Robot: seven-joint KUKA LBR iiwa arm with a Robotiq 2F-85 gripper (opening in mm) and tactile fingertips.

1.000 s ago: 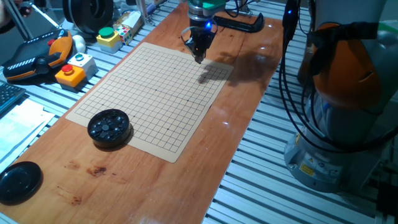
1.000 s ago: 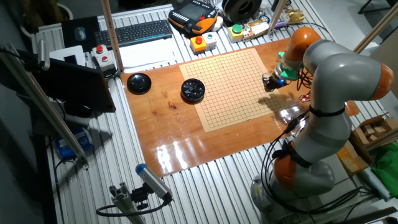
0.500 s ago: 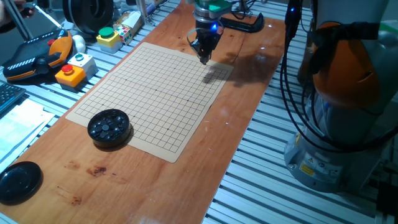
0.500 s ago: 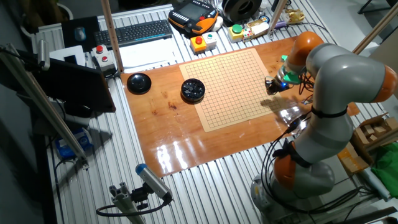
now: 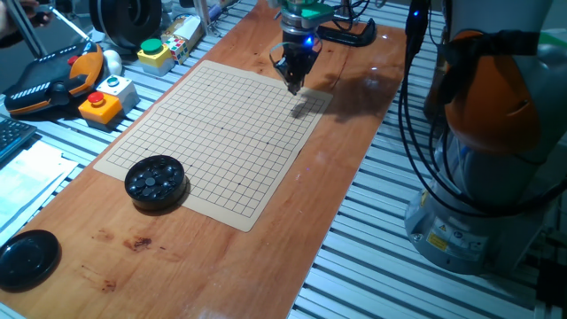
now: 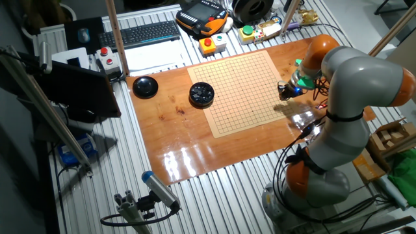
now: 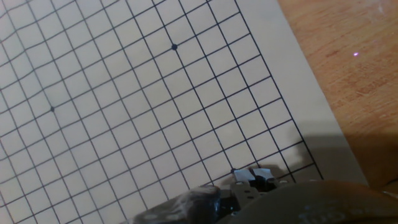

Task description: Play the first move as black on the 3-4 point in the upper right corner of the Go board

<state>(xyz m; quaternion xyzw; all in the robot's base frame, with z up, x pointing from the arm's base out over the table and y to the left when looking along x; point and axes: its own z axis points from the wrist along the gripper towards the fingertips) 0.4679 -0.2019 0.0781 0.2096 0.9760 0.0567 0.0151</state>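
The Go board (image 5: 213,133) lies on the wooden table; it also shows in the other fixed view (image 6: 244,91). My gripper (image 5: 292,84) hangs low over the board's far right corner, near its right edge (image 6: 283,94). In the hand view the gripper (image 7: 252,177) points down at the grid (image 7: 124,93), a few lines from the board's edge. The fingertips stand close together with no stone between them. A star dot (image 7: 174,46) lies further in. No stone lies on the grid.
A round black bowl of stones (image 5: 156,180) sits at the board's near left corner, and its flat black lid (image 5: 27,257) lies further left. Button boxes (image 5: 106,97) and a teach pendant (image 5: 53,80) stand beyond the left edge. A black tool (image 5: 341,34) lies behind the gripper.
The gripper has moved a little to the right, toward the board's far right corner. It stays closed. Nothing else has moved.
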